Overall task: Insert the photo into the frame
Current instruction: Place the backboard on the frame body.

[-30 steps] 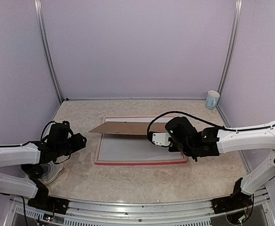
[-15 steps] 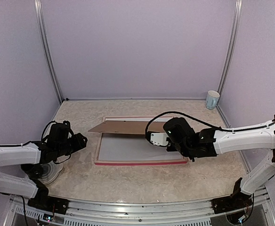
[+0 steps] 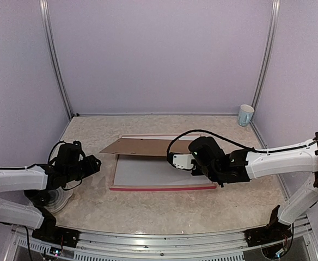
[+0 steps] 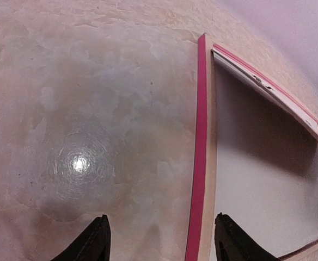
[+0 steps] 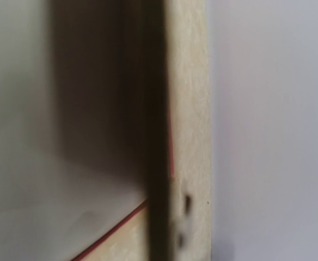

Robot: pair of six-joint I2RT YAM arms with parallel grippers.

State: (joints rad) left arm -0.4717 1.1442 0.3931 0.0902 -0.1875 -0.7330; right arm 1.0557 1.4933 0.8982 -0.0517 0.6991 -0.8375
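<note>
the left hand (image 4: 160, 218) hovers low over the mottled beige stone-look tabletop (image 3: 164, 212), its two dark fingers spread apart with nothing between them. from its wrist view the left rail of the large pink-red rectangular picture frame (image 3: 164, 188) runs under the gap. the frame lies flat on the tabletop, showing a pale, plain surface inside its rails. the landscape photo is not visible in any view, so i cannot say where it lies.

a thin brown backing board (image 3: 148, 147) slants above the far half of the frame, its right end at the right hand (image 3: 176, 159). that hand seems clamped on the board's end, though its wrist view is a blurred close-up of edges and shows no fingers. a pale blue-white mug (image 3: 246, 115) stands well apart at the far right corner.

risks, as i judge them: a shallow grip on so thin a board may slip, dropping it onto the frame and knocking it askew. the left hand, if lowered, could catch the rail and shove the frame. closing the board before the photo is in place would leave the job undone.
</note>
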